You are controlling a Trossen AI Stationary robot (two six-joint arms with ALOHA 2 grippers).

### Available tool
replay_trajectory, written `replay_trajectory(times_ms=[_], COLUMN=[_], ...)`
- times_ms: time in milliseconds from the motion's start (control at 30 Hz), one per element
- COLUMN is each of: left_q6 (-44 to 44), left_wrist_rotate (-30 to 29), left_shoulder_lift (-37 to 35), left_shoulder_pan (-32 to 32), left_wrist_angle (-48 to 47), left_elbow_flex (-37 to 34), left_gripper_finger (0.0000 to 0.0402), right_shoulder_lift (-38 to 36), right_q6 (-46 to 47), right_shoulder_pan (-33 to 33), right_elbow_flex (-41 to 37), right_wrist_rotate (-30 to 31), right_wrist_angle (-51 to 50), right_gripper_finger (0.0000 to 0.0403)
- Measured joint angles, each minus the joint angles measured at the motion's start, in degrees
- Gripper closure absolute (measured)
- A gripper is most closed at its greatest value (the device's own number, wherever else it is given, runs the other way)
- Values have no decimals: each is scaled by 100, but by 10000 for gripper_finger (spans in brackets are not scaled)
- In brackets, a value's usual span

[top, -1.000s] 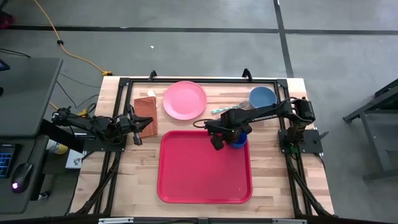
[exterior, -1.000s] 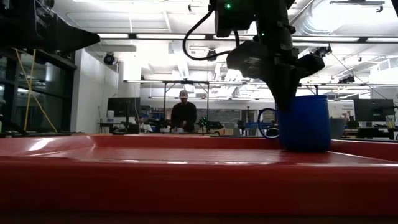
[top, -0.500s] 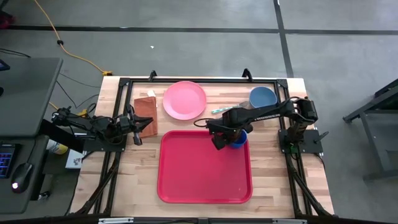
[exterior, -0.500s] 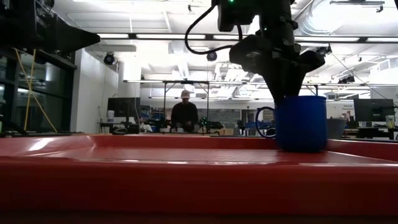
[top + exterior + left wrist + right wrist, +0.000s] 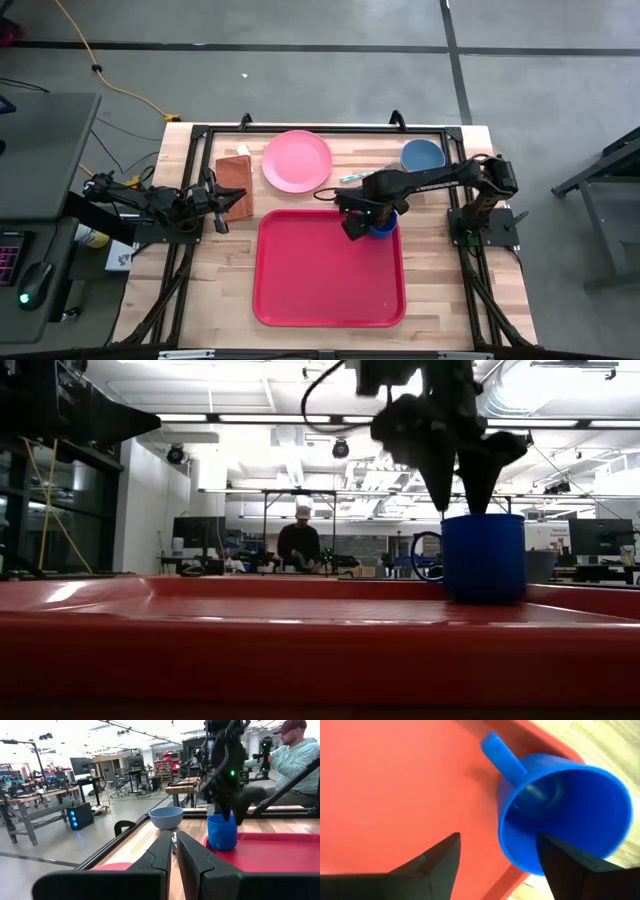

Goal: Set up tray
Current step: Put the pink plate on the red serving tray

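Note:
The red tray (image 5: 330, 290) lies flat on the wooden table. A blue cup (image 5: 385, 229) stands upright on its base in the tray's far right corner, its handle (image 5: 502, 752) sticking out sideways. My right gripper (image 5: 459, 500) hangs open just above the cup's rim (image 5: 485, 516), pointing down, with its fingertips clear of the cup (image 5: 565, 805). My left gripper (image 5: 173, 851) waits shut at the table's left side, beside a brown napkin (image 5: 232, 188), with nothing between its fingers.
A pink plate (image 5: 297, 160) and a blue bowl (image 5: 423, 156) sit on the wood beyond the tray's far edge, with a small utensil (image 5: 362, 176) between them. Most of the tray's floor is bare. A person sits beyond the table (image 5: 300, 750).
My right gripper has opened, let go of the blue cup, and risen a little straight up above it. The cup stays upright where it stood on the tray.

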Motion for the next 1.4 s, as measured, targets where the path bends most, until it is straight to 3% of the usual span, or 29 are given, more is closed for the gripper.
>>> replay_trajectory(times_ms=[133, 300, 433, 567, 733, 967, 1100, 1400], left_q6=[0, 0, 0, -1, -143, -386, -492, -636], left_wrist_rotate=[0, -15, -19, -34, -181, -381, -378, -376], left_shoulder_lift=[0, 0, 0, 0, 0, -2, -2, -2], left_shoulder_pan=[0, 1, 1, 1, 1, 1, 1, 1], left_wrist_angle=[-2, -2, 3, 20, 50, 59, 54, 54], left_elbow_flex=[0, 0, 0, 0, 0, 0, 0, 0], left_gripper_finger=[341, 341, 341, 341, 341, 341, 341, 341], right_shoulder_lift=[-507, -1303, -1815, -2096, -1993, -1091, -299, 1275], right_q6=[52, -71, -509, -1124, -1928, -2490, -2447, -2546], right_shoulder_pan=[-28, -318, -900, -1843, -3266, -4706, -4965, -4651], right_elbow_flex=[1, 7, 11, 11, 11, 11, 11, -1], right_wrist_rotate=[250, 1407, 2236, 2397, 1482, -583, -1730, -2310], right_wrist_angle=[156, 628, 1064, 1412, 2018, 3155, 3835, 4300], right_gripper_finger=[160, 159, 159, 159, 159, 159, 159, 159])
